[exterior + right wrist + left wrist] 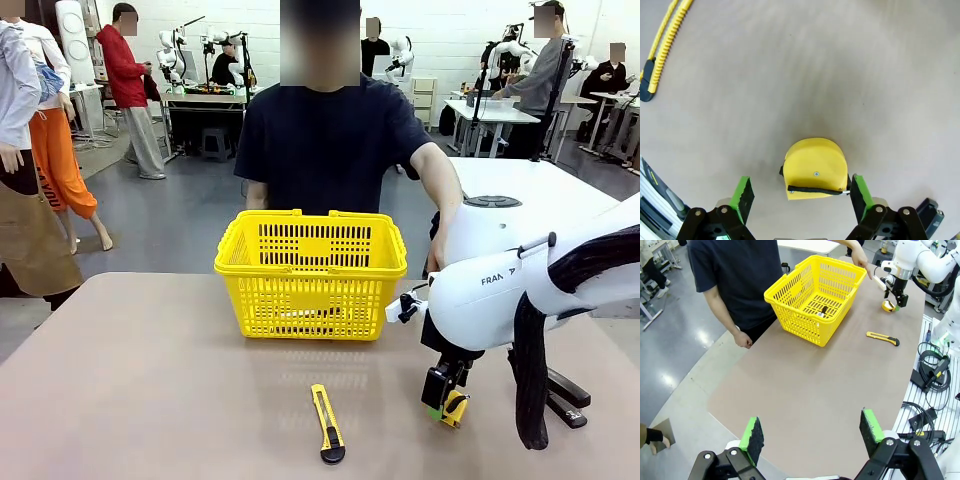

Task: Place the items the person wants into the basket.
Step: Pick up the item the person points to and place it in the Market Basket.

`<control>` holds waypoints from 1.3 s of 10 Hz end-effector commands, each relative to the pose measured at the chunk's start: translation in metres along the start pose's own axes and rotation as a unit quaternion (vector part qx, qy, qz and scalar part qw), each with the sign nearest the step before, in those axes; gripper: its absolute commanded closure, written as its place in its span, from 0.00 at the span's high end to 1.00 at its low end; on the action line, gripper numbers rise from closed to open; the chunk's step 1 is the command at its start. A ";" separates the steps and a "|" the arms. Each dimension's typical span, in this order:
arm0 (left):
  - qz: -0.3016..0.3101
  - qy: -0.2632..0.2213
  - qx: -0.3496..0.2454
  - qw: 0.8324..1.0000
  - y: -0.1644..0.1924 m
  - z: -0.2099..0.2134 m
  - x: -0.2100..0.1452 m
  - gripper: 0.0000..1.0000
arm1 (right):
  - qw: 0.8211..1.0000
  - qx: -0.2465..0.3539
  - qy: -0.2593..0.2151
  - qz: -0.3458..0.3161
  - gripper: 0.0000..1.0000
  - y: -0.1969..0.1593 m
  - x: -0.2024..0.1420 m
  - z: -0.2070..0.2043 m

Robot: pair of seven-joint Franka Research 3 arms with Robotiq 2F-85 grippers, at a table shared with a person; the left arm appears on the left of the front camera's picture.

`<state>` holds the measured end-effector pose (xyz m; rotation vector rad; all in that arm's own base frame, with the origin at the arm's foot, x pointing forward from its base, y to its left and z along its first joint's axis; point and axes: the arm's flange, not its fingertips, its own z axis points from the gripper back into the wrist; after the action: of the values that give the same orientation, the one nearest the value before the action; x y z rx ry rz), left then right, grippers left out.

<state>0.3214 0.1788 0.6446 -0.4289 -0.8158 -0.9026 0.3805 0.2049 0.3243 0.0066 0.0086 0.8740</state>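
The tape measure is seen flat on the table, between the spread fingers of the right gripper, unpinched. The left gripper hangs spread, holding nothing. The basket contents are largely screened; the stapler is half hidden.

Yellow tape measure flat on table, yellow basket upright

The basket looks like glossy yellow plastic with perforated grid walls. The tape measure has a smooth, slightly shiny yellow plastic shell with a small metal screw. The table is a matt, smooth beige-brown surface. The utility knife shows ribbed yellow plastic
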 end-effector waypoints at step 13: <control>-0.005 -0.006 0.004 1.000 0.001 0.001 -0.001 1.00 | 0.998 -0.016 -0.026 0.055 1.00 -0.008 0.001 -0.020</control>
<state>0.3214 0.1788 0.6446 -0.4289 -0.8158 -0.9026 0.3860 0.2005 0.3129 0.0066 -0.0507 0.9589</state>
